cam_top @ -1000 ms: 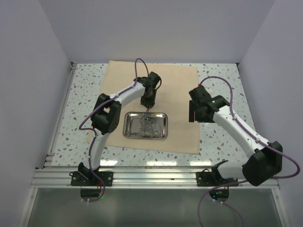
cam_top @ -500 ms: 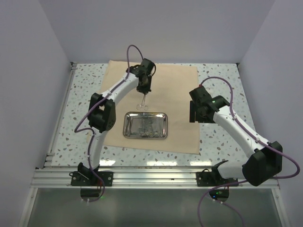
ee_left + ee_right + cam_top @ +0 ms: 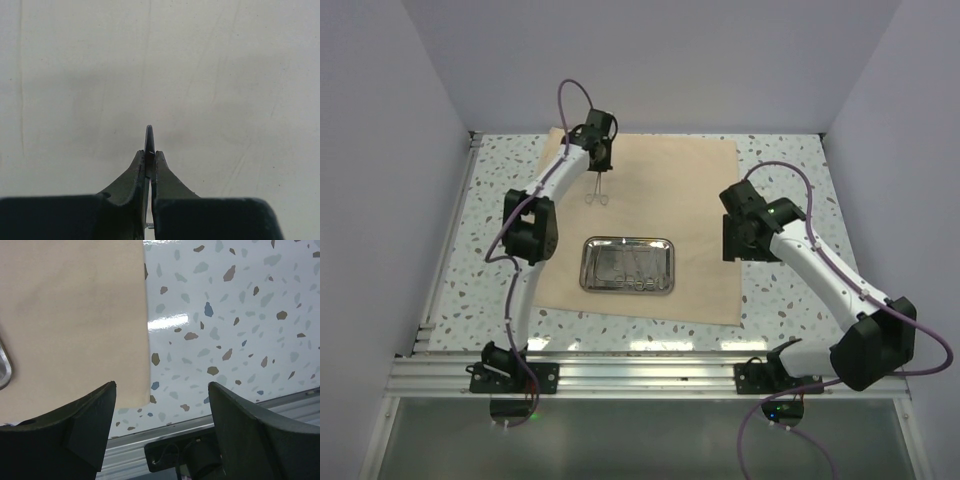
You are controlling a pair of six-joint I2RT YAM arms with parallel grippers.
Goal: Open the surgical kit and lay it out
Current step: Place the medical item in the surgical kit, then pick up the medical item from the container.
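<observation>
The tan cloth wrap (image 3: 690,200) lies spread flat on the table. The shiny steel tray (image 3: 627,265) sits on its near part with small thin instruments (image 3: 630,268) inside. My left gripper (image 3: 599,172) is at the cloth's far left, shut on a thin ring-handled metal instrument (image 3: 597,196) that hangs below it. In the left wrist view the fingers (image 3: 165,175) pinch the instrument's dark thin edge (image 3: 149,142) above the pale cloth (image 3: 225,75). My right gripper (image 3: 732,240) is open and empty over the cloth's right edge (image 3: 75,315).
The speckled table top (image 3: 790,170) runs around the cloth, with white walls on three sides. An aluminium rail (image 3: 650,375) with the arm bases runs along the near edge, and it also shows in the right wrist view (image 3: 150,450).
My left gripper has lifted the ring-handled instrument from the tray's far edge and carried it up and left to the cloth's far left part. The right arm has not moved.
</observation>
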